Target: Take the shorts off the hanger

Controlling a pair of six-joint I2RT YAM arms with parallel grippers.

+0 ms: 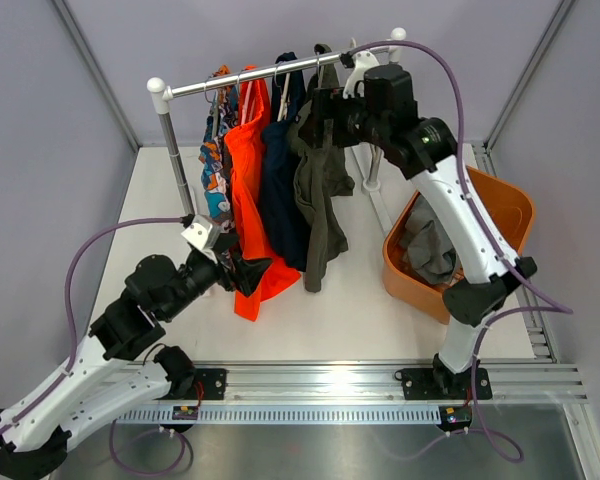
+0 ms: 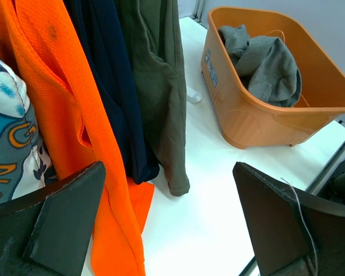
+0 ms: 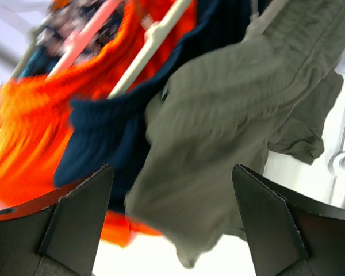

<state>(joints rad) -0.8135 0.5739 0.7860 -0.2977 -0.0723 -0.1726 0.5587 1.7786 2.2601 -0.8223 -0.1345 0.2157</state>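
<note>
The dark olive-green shorts (image 1: pixel 322 185) hang from the rail (image 1: pixel 270 72) at the right end of the row; they also show in the left wrist view (image 2: pixel 161 86) and the right wrist view (image 3: pixel 218 132). The mid-grey shorts (image 1: pixel 427 248) lie in the orange basket (image 1: pixel 510 205), as the left wrist view (image 2: pixel 267 60) also shows. My right gripper (image 1: pixel 320 110) is open, high up by the rail, right next to the olive shorts' top. My left gripper (image 1: pixel 242 272) is open and empty, well above the table in front of the orange pair.
On the rail also hang a patterned garment (image 1: pixel 216 160), a bright orange pair (image 1: pixel 248 190) and a navy pair (image 1: pixel 280 170). The rack's posts (image 1: pixel 175 160) stand at the back. The basket (image 2: pixel 259 123) stands on the white table at right.
</note>
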